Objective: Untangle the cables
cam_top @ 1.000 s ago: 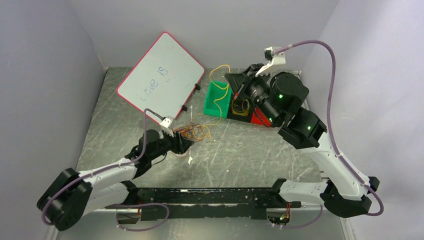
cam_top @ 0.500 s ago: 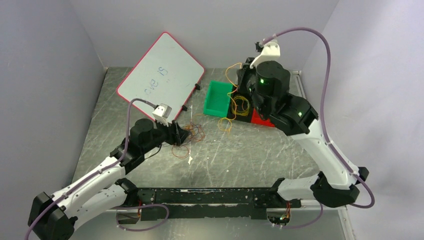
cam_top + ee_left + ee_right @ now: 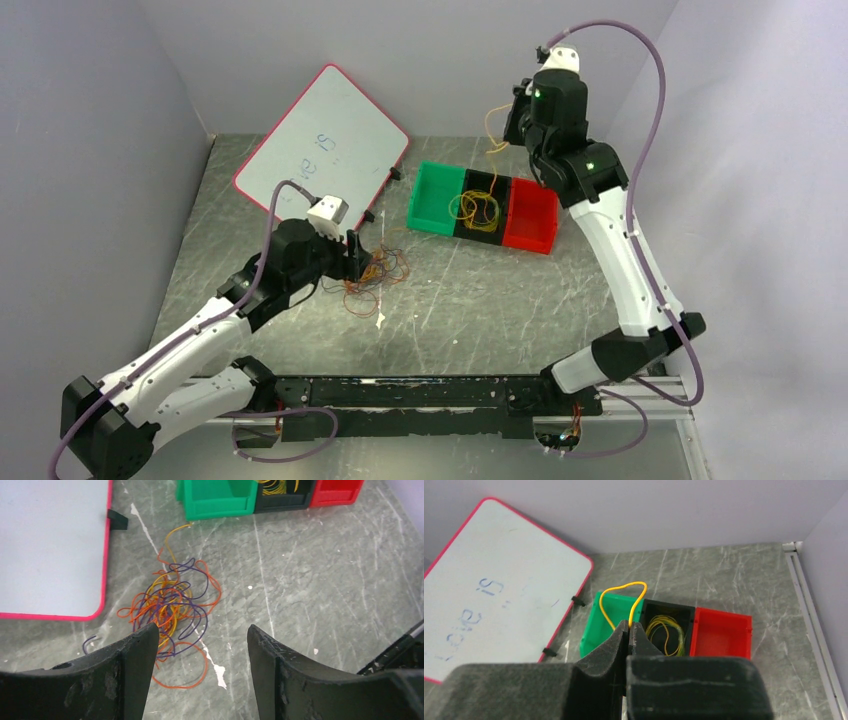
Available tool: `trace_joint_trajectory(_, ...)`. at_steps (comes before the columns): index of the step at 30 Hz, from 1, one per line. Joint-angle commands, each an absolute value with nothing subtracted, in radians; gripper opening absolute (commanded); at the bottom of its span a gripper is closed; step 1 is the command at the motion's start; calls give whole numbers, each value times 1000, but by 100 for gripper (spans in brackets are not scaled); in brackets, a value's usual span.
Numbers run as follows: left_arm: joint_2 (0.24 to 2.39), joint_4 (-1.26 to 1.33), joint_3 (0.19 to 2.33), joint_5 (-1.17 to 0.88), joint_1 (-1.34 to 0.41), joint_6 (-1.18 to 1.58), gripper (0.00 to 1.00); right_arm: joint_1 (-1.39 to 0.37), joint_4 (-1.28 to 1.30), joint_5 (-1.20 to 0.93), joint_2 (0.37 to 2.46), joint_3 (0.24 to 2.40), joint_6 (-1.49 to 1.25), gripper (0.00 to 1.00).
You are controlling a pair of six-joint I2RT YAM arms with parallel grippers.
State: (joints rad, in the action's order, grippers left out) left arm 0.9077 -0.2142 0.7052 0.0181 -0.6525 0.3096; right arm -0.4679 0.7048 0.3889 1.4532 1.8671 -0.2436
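A tangled bunch of cables point(image 3: 170, 605) in orange, yellow and purple lies on the grey table, also seen in the top view point(image 3: 380, 272). My left gripper point(image 3: 200, 632) is open and empty, hovering well above the table beside the bunch. My right gripper point(image 3: 629, 626) is raised high over the bins point(image 3: 522, 112), shut on a yellow cable point(image 3: 623, 597) that loops up from its fingertips. Several yellow cables point(image 3: 476, 209) lie coiled in the black bin point(image 3: 684, 614).
A green bin point(image 3: 432, 197), the black bin and a red bin point(image 3: 533, 212) stand in a row at the back. A pink-edged whiteboard point(image 3: 325, 140) leans at the back left. Grey walls enclose the table on three sides.
My right gripper has moved down and back from the bins with the yellow cable. My left arm has lifted and pulled back slightly from the bunch, jaws open.
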Motion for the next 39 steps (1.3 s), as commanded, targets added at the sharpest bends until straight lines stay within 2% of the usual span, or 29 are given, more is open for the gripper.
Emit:
trace_joint_trajectory(1,910,-255,742,89,-649,273,70,-388,650,307,1499,1932,-196,0)
trace_joint_trajectory(10,913,-269,738,101,-646,277,70,-270,547,220,1571,1901,-182,0)
trace_joint_trajectory(23,898,-272,702,99,-647,317,70,-233,487,176,1637,1886,-177,0)
trace_joint_trajectory(39,880,-291,686,135,-647,332,70,-224,524,176,1671,2081,-155,0)
